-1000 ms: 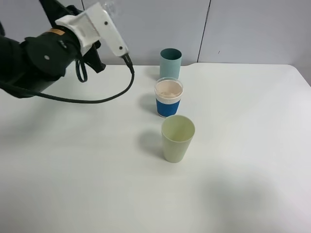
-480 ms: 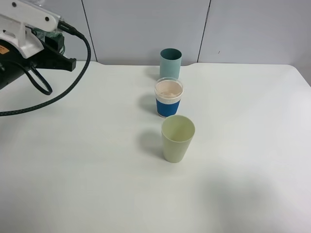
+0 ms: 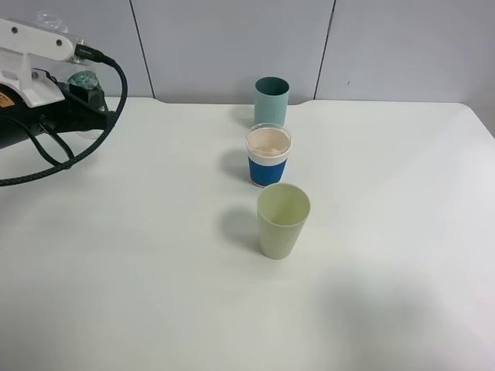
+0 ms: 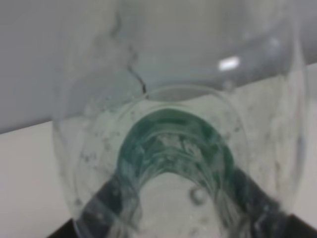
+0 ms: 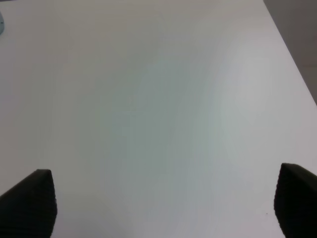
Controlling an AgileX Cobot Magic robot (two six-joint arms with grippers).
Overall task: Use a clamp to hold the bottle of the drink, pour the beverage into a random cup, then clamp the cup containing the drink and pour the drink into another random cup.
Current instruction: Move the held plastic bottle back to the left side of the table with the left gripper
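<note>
Bottle point(image 3: 80, 82) at far left, near back edge of table point(image 3: 139, 263), clamped in clenched left pincer point(image 4: 178, 218), well apart from cups; droplets inside, fill level unclear. Middle row, back to front: teal cup point(image 3: 271, 99), blue-banded cup point(image 3: 268, 154), pale green cup point(image 3: 283, 220). Blue-banded cup: pinkish inside, clear liquid not discernible. Pale green cup looks empty, so cup-to-cup pour judged not yet done. Right pincer point(image 5: 158, 208) released, nothing between prongs.

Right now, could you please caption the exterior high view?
Left gripper holds the bottle far left; teal cup, blue-banded cup, green cup line the table's middle.
</note>
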